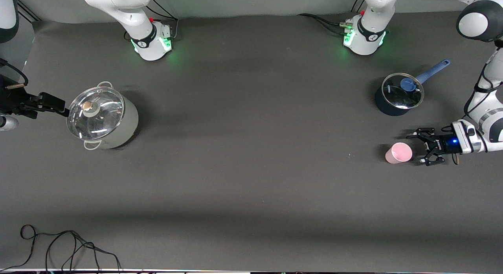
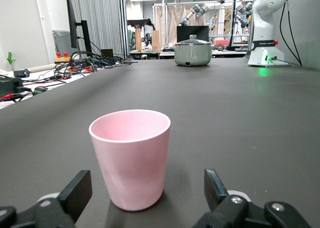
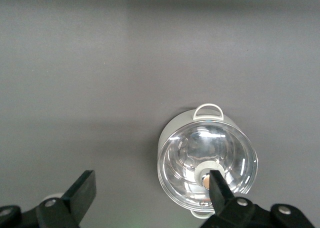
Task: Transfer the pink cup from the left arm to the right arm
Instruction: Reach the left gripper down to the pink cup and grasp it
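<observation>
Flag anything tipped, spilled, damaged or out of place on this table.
Nothing stands out. The pink cup stands upright before the open left gripper; both pots, grey and blue, sit upright with lids on.

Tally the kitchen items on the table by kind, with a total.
Cups: 1, the pink cup, upright beside the open left end effector.
Lidded stockpots: 1, the grey-green pot at the right arm's end.
Lidded saucepans: 1, the dark blue saucepan at the left arm's end.
Total: 3
</observation>
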Tool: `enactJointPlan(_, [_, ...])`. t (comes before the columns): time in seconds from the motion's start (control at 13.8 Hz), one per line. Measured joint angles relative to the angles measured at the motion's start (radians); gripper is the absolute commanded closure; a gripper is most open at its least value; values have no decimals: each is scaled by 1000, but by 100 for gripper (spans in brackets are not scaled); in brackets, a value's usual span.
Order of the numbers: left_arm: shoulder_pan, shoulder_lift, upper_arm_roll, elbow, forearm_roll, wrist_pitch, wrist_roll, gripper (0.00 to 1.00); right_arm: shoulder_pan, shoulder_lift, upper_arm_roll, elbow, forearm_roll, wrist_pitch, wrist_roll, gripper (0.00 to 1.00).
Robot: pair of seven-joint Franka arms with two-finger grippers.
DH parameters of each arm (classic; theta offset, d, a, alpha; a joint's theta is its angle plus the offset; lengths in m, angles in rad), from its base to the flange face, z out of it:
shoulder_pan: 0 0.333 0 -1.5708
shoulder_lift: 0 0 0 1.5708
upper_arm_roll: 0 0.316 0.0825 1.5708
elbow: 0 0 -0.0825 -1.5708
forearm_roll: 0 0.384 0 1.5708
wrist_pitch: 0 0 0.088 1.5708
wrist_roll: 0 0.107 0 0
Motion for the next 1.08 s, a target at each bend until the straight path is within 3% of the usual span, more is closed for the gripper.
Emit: enactJointPlan(1.08, [-5,86,-68,23,-84,-2,64,0,0,-1,0,11,0,1,29,0])
